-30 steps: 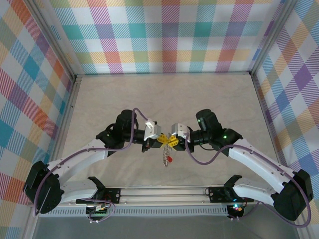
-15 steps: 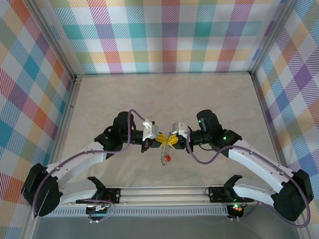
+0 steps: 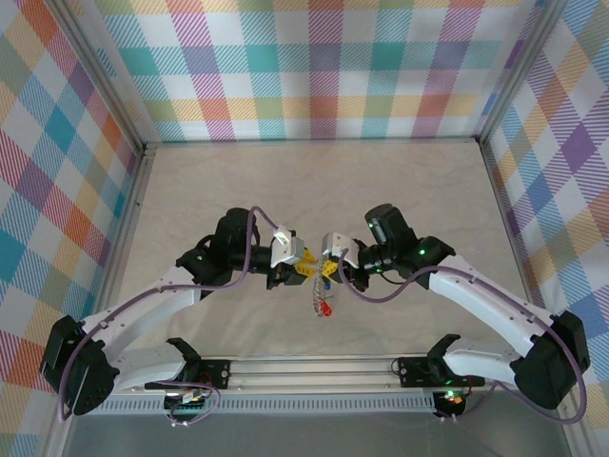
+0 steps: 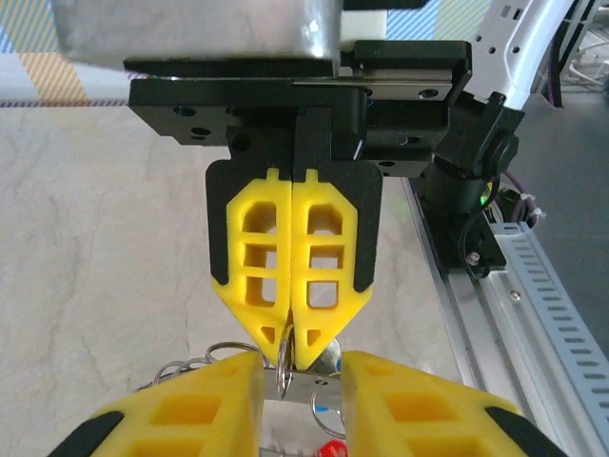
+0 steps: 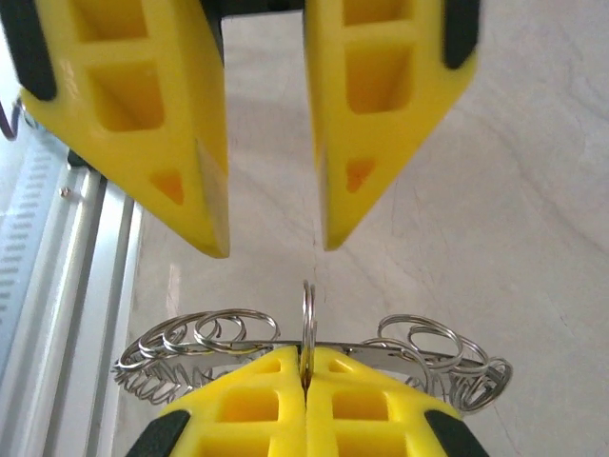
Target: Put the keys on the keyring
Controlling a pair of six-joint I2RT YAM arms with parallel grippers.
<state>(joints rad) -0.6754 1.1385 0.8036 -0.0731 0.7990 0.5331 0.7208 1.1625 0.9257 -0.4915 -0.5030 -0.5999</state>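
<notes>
left fingers (image 5: pixel 190 190): parted, narrow gap, gripping nothing, tips just beside keyring (image 5: pixel 307 305) | right fingers (image 4: pixel 344 252): pressed together on keyring's edge | keys (image 3: pixel 317 293): hang bunched under both fingertips, over mid-bench (image 3: pixel 381 190), red piece (image 3: pixel 324 310) lowest | room: bare bench all round; side walls (image 3: pixel 57 190) well apart, front rail (image 3: pixel 304 367) near

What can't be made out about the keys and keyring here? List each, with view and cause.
1. Top view: keys too small to count.
2. Left wrist view: keys mostly behind the fingers of the left gripper and cut off by the bottom edge.
3. Right wrist view: keyring lower part buried between the shut fingers of the right gripper.
</notes>
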